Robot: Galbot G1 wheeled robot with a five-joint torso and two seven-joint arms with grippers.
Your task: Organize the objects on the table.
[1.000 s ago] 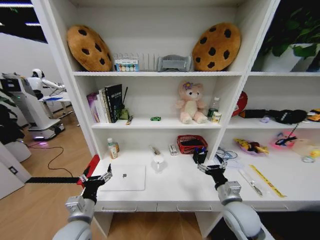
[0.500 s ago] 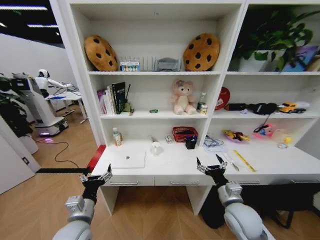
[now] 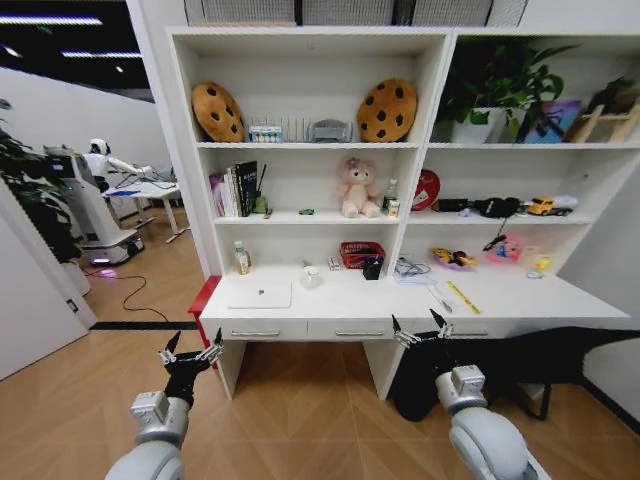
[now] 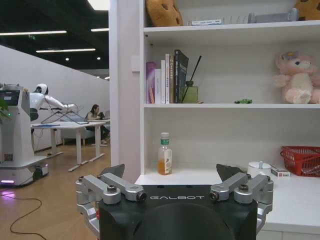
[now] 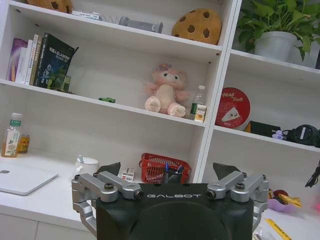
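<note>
Spread wide and empty, left gripper [image 3: 190,353] and right gripper [image 3: 420,330] raised before the desk [image 3: 330,305], well apart from it. On the desk: laptop [image 3: 259,294] and bottle [image 3: 241,258] toward its left end. Above the desk, toy car [image 3: 306,212] on a shelf.

A smooth white table [image 3: 560,305] with slim metal drawer handles stands on a glossy herringbone wood floor [image 3: 300,420], a fuzzy plush bear [image 3: 356,187] above.
</note>
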